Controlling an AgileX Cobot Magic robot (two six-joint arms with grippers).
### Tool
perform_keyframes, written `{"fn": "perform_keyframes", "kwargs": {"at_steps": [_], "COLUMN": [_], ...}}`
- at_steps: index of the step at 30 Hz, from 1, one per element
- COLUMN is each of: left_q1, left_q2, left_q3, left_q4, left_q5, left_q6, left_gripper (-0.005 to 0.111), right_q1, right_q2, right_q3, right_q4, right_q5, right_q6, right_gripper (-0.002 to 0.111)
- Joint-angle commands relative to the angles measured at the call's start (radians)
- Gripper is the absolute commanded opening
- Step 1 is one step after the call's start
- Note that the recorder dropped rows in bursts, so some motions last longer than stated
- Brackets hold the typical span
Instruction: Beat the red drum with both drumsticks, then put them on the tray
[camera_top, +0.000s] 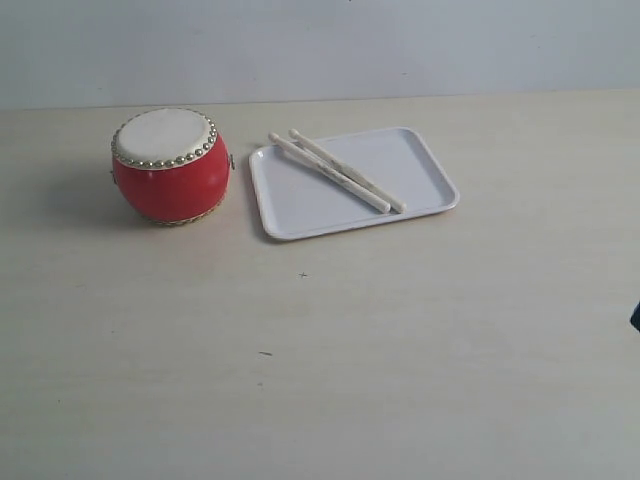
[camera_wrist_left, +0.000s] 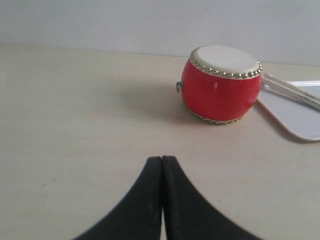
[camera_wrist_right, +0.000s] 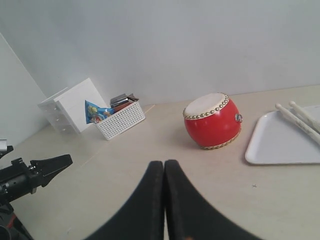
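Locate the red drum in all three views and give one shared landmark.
Exterior: red drum left of centre, beside the tray.
Left wrist: red drum beyond the shut left gripper, tray beside it.
Right wrist: red drum beyond the shut right gripper, tray beside it.
Shared landmark: the tray with both drumsticks.

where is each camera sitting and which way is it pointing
Exterior: high over the table, angled down at the glossy red barrel drum, white plastic tray and cream wooden drumsticks; no arm clearly shows.
Left wrist: low behind the shut left claw, facing the drum.
Right wrist: higher behind the shut right claw, facing the drum; another black arm part shows.
Shared: all three see drum, tray, drumsticks.
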Motion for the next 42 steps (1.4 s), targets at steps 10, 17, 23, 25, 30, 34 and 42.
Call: {"fn": "perform_keyframes", "kwargs": {"at_steps": [10,17,23,25,30,34,42], "left_q1": [0.002,0.002,0.002,0.002,0.002,0.002,0.002], "left_q2": [-0.007,-0.007,-0.007,-0.007,-0.007,-0.007,-0.007], "left_q3": [0.002,0.002,0.002,0.002,0.002,0.002,0.002], "left_q4": [0.003,0.003,0.003,0.003,0.003,0.003,0.003], "left_q5": [-0.005,-0.005,-0.005,-0.005,-0.005,-0.005,-0.005], "left_q6": [-0.001,-0.001,-0.001,-0.001,-0.001,-0.001,-0.001], "left_gripper": [0.000,0.000,0.000,0.000,0.000,0.000,0.000], "right_q1": [-0.001,-0.001,-0.001,-0.001,-0.001,-0.001,-0.001], "right_q2": [-0.005,-0.005,-0.005,-0.005,-0.005,-0.005,-0.009], "right_q3": [0.006,0.006,0.006,0.006,0.006,0.006,0.115], "right_q4": [0.000,0.000,0.000,0.000,0.000,-0.044,-0.352], "right_q5": [0.004,0.004,0.004,0.004,0.004,-0.021,-0.174], "right_q6": [-0.006,-0.006,-0.006,-0.006,-0.006,-0.055,-0.073], "right_gripper": [0.000,0.000,0.000,0.000,0.000,0.000,0.000]}}
